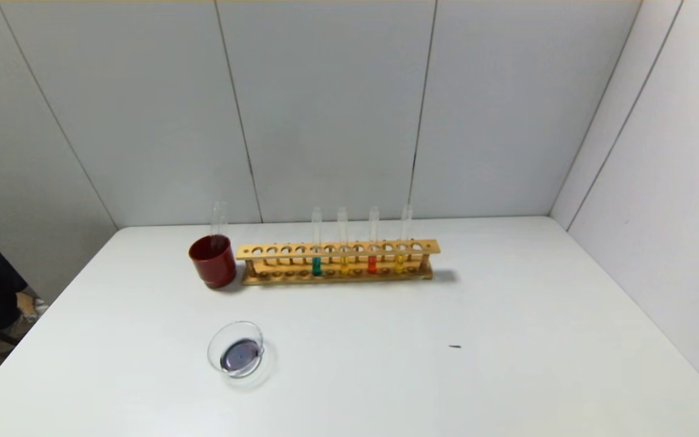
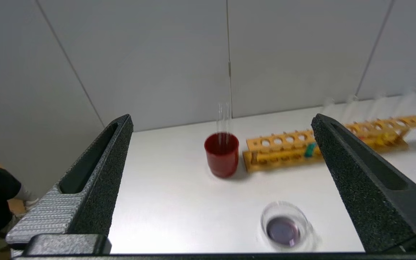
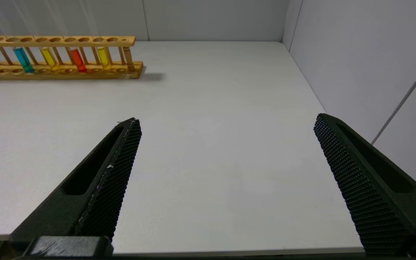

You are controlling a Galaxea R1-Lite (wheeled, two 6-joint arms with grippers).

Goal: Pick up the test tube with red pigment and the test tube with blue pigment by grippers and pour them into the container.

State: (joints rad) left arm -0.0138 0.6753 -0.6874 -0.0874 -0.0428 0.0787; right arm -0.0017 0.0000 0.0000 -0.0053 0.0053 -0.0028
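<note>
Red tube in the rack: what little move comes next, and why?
Probably the right gripper should reach toward the thin glass tube of orange-red liquid: it stands in the wooden rack, and that gripper is open, empty and facing it.

The right pincer (image 3: 226, 124) hangs wide open and empty above the worktop (image 3: 211, 108), well apart from the rack (image 3: 85, 74). In the rack stand teal, yellow, red (image 3: 77, 60) and yellow tubes.
</note>
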